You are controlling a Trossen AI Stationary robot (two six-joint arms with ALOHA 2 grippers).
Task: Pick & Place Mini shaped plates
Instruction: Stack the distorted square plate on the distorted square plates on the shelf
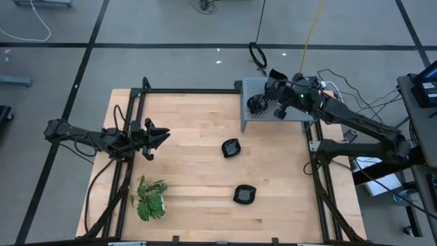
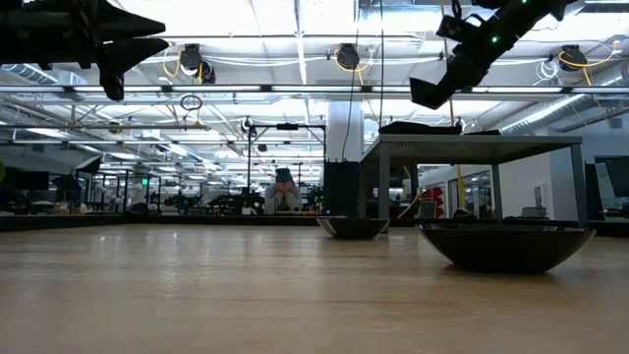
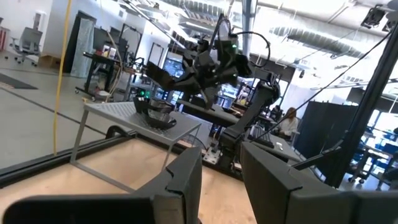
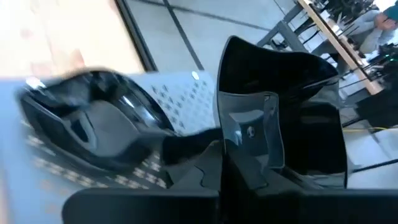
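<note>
With my right gripper [image 1: 275,77] pressed together on a small black plate above the grey box [image 1: 287,113] at the bench's far right corner (one plate [image 1: 255,104] already on it), I should set that plate down and lift clear before fetching the mid-bench plate [image 1: 231,147]; my left gripper [image 1: 161,135] waits apart near the left edge.

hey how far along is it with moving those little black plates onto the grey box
Done: one plate already sits on the grey box. In hand: the right tool is over the box, shut on a small black plate. Left: two plates remain on the wooden table, one near the middle and one nearer the front. The left tool waits, open and empty, at the left side.
</note>
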